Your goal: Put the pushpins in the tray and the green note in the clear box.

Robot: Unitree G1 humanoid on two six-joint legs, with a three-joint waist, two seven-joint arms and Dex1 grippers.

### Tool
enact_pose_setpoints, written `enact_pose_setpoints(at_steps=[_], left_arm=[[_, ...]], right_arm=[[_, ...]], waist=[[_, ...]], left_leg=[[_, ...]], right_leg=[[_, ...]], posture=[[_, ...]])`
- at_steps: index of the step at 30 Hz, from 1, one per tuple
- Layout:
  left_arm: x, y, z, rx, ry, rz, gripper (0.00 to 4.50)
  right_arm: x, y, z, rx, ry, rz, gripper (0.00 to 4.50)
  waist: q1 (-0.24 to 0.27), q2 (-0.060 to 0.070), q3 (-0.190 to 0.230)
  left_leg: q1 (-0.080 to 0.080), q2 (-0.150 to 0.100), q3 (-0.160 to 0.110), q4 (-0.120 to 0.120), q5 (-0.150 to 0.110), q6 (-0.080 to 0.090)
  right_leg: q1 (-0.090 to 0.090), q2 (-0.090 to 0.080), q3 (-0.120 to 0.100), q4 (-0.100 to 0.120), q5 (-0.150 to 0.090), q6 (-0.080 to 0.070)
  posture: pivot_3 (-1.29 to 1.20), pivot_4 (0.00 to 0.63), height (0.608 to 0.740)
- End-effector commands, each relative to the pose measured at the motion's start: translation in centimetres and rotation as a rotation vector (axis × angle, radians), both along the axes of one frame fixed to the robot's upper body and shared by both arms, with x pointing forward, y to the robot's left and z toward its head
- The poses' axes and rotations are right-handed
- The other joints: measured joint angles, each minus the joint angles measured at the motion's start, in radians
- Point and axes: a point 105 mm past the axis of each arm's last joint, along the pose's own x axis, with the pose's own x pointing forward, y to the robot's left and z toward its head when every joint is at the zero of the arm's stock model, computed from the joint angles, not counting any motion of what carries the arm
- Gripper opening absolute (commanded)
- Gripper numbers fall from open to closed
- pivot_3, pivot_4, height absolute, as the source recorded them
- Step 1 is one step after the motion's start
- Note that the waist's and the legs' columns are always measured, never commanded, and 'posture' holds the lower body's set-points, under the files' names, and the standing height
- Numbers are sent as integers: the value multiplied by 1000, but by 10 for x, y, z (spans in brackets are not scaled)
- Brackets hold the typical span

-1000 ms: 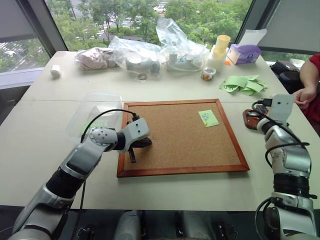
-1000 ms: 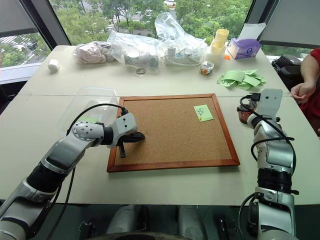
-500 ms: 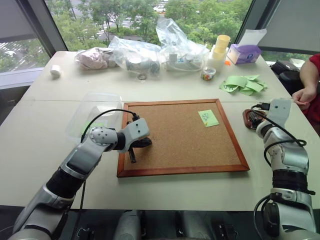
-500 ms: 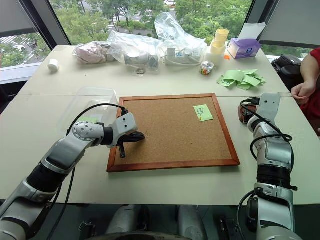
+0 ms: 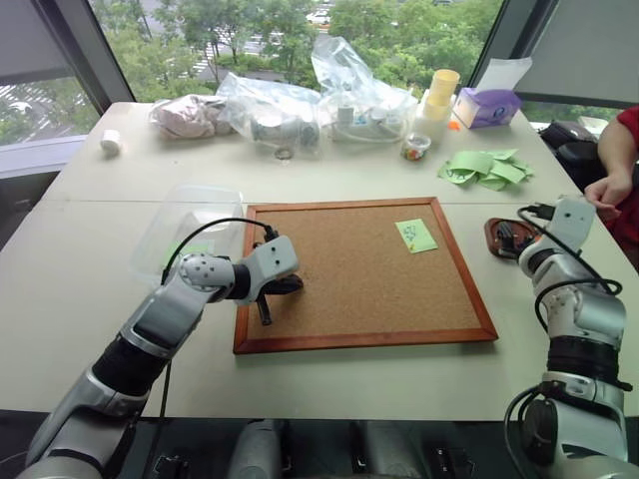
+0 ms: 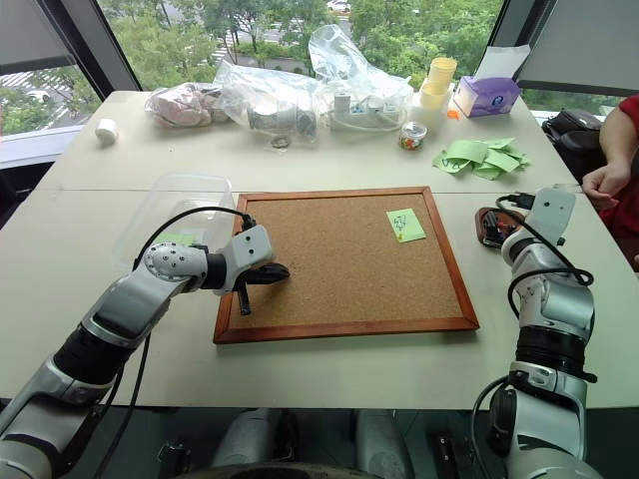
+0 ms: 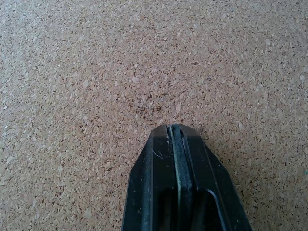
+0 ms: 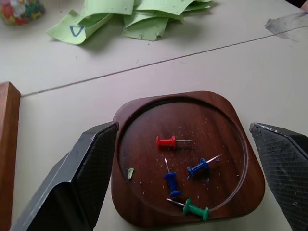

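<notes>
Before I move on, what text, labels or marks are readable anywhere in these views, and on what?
green note on the cork board: dark handwritten scribbles, too small to read.
green paper slips: one slip carries a blue hand-drawn triangle outline; no words.
purple tissue box: print too small to read.
Nothing else legible.

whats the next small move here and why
Probably pull the open right claw back from the tray and swing it toward the green note. Four pushpins already lie in the tray, nothing sits between the claw's fingers, and the note is on the cork board, not in the clear box.
</notes>
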Motion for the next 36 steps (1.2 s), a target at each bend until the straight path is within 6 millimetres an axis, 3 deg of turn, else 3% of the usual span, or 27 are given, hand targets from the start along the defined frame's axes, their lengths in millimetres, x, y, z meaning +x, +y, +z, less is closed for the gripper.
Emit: enact_pose_setpoints(at_steps=[1,6,10,14,18,24,36], left_arm=[[-3,1,-9,17,29,2,0],[-2,1,-9,16,30,4,0],[-3,2,-10,18,32,6,0],[-4,2,-10,19,35,6,0],[-5,2,-11,24,37,-3,0],[-4,1,-11,24,36,-6,0],[-5,1,-12,22,35,3,0]], right_arm=[[0,-2,18,69,-75,0,4442],[-5,-3,21,54,-88,17,4442],[-8,13,39,-108,-148,148,4442],[-13,43,49,-199,-198,337,4442],[-28,101,53,-213,-227,657,4442],[-38,140,31,-236,-124,888,4442],[-18,160,-1,-207,-46,959,4442]], waist=[[2,0,0],[1,0,0],[2,0,0],[1,0,0],[2,1,0],[3,0,0],[3,0,0]], left_leg=[[0,0,0,0,0,0],[0,0,0,0,0,0],[0,0,0,0,0,0],[0,0,-1,0,0,0],[0,0,-1,0,0,0],[0,0,-1,0,-2,4],[0,-1,-1,0,-2,4]], right_leg=[[0,0,0,0,0,0],[0,0,0,0,0,0],[0,0,0,0,0,0],[0,0,0,0,0,0],[0,0,0,0,0,0],[0,0,0,0,0,0],[0,0,0,0,0,0]], posture=[[0,150,735],[0,150,735],[0,150,735],[0,150,735],[0,150,735],[0,150,735],[0,150,735]])
